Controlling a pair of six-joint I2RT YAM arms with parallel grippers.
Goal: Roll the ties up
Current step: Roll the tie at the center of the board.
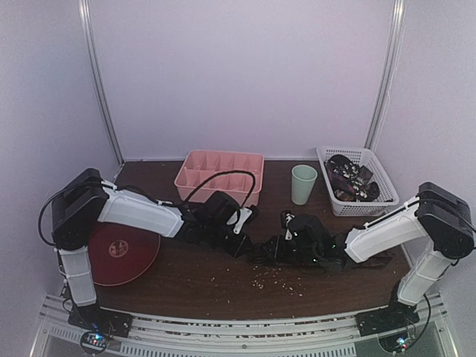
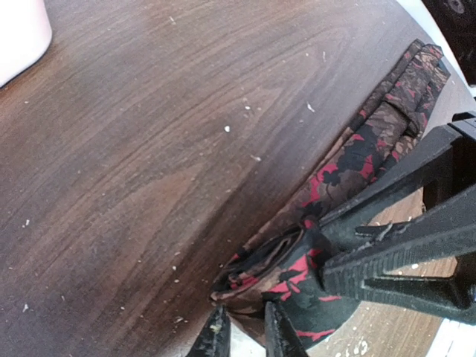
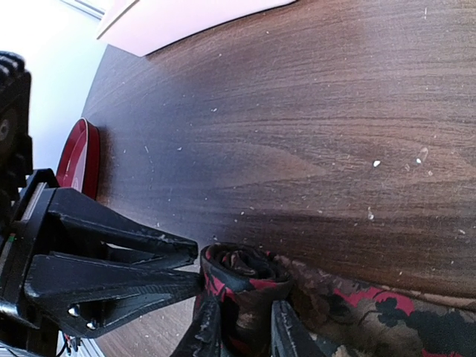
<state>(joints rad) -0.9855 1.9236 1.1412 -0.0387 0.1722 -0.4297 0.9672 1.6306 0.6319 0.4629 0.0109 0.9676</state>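
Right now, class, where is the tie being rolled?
Top view, front centre: the tie is held between the left gripper and right gripper, right of the plate.

The tie [image 2: 349,160] was soft woven cloth, mostly matt, with a faint sheen on its red-and-black flower print and a duller brown underside. The table [image 2: 149,149] was dark wood grain, smooth and slightly glossy, dusted with pale, rough crumbs [image 2: 227,129]. My left gripper [image 2: 245,336] and my right gripper [image 3: 245,329] were hard black plastic, matt and ribbed. On the far side, the pink compartment tray [image 1: 223,155] and the pale green cup [image 1: 303,184] looked like smooth matt plastic. The white basket [image 1: 355,208] at far right was open-lattice plastic. The red plate [image 1: 123,253] at near left shone glossy.
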